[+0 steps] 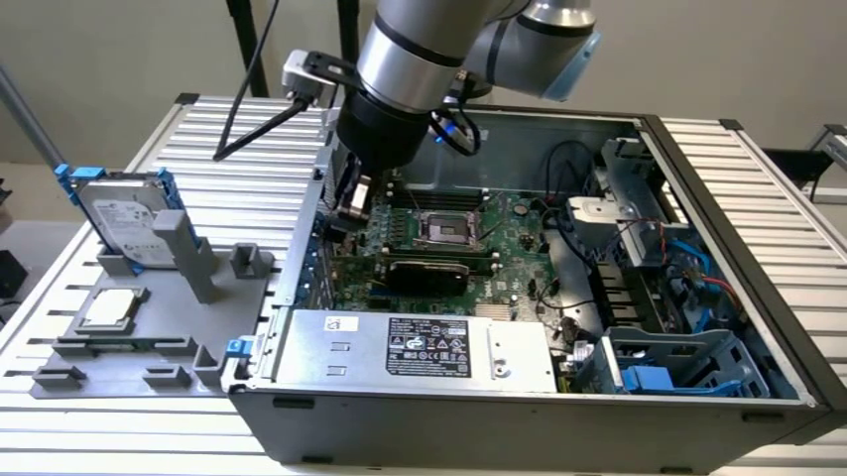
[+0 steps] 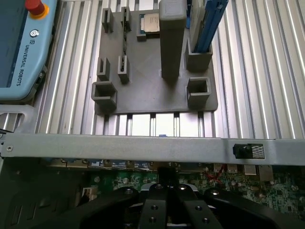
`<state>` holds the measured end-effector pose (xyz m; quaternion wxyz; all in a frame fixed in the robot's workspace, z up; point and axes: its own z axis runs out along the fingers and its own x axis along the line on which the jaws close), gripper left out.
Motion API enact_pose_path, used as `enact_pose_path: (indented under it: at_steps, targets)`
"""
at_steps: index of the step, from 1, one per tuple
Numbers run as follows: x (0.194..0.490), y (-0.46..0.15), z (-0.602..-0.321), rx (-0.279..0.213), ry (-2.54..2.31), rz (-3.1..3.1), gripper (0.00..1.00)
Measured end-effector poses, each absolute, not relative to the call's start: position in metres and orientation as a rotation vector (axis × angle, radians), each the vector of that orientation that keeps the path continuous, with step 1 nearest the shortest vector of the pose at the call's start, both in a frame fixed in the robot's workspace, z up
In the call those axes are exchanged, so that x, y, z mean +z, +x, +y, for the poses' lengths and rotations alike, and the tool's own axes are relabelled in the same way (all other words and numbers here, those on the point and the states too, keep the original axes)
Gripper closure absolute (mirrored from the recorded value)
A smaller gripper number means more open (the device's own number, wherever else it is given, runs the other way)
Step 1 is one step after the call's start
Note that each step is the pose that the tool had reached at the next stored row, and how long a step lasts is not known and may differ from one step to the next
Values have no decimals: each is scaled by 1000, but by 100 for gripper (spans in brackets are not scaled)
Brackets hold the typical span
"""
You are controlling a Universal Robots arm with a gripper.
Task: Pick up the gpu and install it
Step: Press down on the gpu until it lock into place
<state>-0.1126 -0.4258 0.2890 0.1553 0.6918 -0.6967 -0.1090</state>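
The gpu (image 1: 426, 272) is a flat black card set across the green motherboard (image 1: 510, 233), just below the bare processor socket, inside the open computer case (image 1: 530, 407). My gripper (image 1: 353, 203) hangs over the motherboard's edge next to the case wall on the exterior view's left, up and to the left of the card and apart from it. In the wrist view the black fingers (image 2: 152, 198) of the gripper (image 2: 167, 180) are pressed together above the board, and I see no card between them.
Outside the case, a grey fixture plate (image 2: 143, 86) carries a tall post (image 2: 171, 38), empty slots, a processor chip (image 2: 151, 21) and a hard drive in a blue frame (image 1: 126, 213). A teach pendant (image 2: 21, 47) lies beside it. Power supply (image 1: 423, 347) and cables fill the case's near and right parts.
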Motion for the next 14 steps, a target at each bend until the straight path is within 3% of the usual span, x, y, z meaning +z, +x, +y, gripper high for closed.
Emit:
enact_pose_path:
  at_steps: [10,14]
  targets:
    - [294,-111,-426,-311,1984,-1995,89]
    - [295,-110,-426,-265,2023,-2010,89]
